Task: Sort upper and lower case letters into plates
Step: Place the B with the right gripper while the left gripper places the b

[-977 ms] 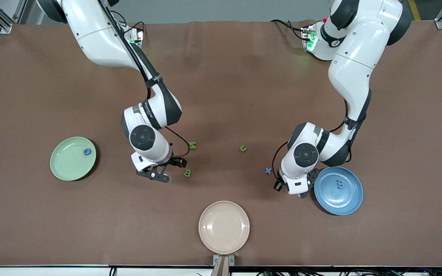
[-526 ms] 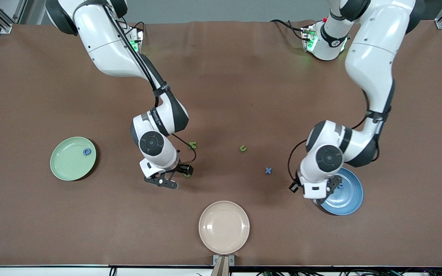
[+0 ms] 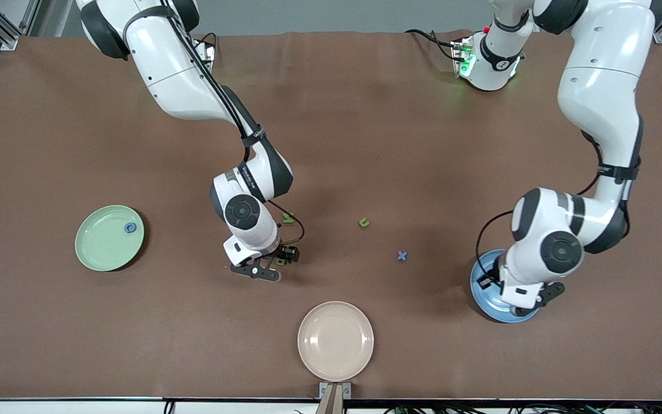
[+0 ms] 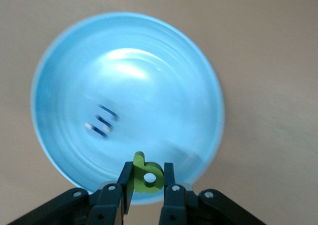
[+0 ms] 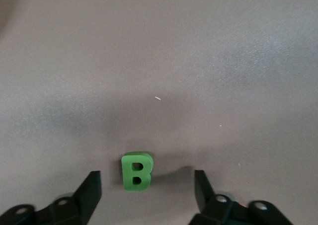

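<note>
Jaws: left clamps green b (image 4: 146, 176) over blue plate (image 4: 64, 71) | right spread around green B (image 5: 135, 172) on table

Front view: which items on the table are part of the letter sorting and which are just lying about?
In the job:
- pale mint green round plate
- medium blue round plate
- green lowercase b, held in the left gripper over the blue plate
- green capital B, between the open right gripper fingers
- small green letters, blue x

Lying about:
- cream-beige round plate
</note>
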Controlling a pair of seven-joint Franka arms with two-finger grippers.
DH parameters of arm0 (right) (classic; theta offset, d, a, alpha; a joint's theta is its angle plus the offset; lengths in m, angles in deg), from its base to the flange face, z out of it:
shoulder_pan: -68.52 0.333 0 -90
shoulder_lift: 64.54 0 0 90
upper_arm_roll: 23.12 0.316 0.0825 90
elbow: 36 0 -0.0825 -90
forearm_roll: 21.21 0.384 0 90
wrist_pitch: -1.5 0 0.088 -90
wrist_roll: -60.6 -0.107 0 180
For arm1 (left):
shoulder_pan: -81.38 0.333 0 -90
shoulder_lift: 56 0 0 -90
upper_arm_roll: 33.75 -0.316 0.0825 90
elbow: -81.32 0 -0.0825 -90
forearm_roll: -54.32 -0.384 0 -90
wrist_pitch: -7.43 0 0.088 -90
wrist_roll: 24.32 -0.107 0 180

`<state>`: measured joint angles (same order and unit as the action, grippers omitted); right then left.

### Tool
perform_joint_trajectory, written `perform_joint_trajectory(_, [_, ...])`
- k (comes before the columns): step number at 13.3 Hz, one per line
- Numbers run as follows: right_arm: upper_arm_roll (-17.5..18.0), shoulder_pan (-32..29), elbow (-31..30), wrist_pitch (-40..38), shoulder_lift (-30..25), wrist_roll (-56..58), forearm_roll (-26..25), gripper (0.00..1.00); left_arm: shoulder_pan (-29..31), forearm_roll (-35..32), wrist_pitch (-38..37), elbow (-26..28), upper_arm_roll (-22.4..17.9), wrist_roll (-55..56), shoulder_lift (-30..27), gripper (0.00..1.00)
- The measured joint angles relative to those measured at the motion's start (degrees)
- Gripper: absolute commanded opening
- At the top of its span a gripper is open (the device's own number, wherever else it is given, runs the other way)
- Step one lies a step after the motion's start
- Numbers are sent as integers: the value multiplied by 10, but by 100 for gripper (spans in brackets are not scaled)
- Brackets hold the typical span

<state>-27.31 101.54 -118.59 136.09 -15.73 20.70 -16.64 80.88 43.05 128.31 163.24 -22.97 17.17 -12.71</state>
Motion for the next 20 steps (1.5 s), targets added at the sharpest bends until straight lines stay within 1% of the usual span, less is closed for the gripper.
perform_joint_trajectory(3, [0,0,0,10,5,0,0,56,25,0,1,5,0,-41,12,0])
perform_joint_trajectory(5, [-1,0,2,17,10,0,0,51,23,0,2,6,1,-47,26,0])
perform_joint_trajectory(8, [-2,0,4,17,10,0,0,38,17,0,6,6,1,-47,37,0])
perform_joint_trajectory(9, [-2,0,4,17,10,0,0,33,17,0,6,6,1,-48,36,5])
perform_joint_trajectory(10, [-2,0,5,18,10,0,0,27,17,0,6,5,1,-48,36,32])
perform_joint_trajectory(11, [-2,0,5,18,10,0,0,21,17,0,6,5,1,-48,37,77])
perform_joint_trajectory(12, [-2,0,6,19,10,0,0,16,16,0,6,4,1,-48,36,100])
perform_joint_trajectory(13, [-1,1,8,19,9,0,0,13,13,0,6,3,2,-48,36,100])
perform_joint_trajectory(15, [-1,2,9,20,11,0,0,11,5,0,6,-3,7,-34,34,100])
perform_joint_trajectory(17, [-2,2,12,17,11,1,0,10,-1,1,-1,-9,30,5,19,100])
perform_joint_trajectory(18, [-3,2,16,-4,8,1,0,10,-5,1,-15,-9,53,47,8,100])
perform_joint_trajectory(20, [-11,0,28,-93,-12,16,-1,10,-28,0,-35,-8,95,138,-10,99])
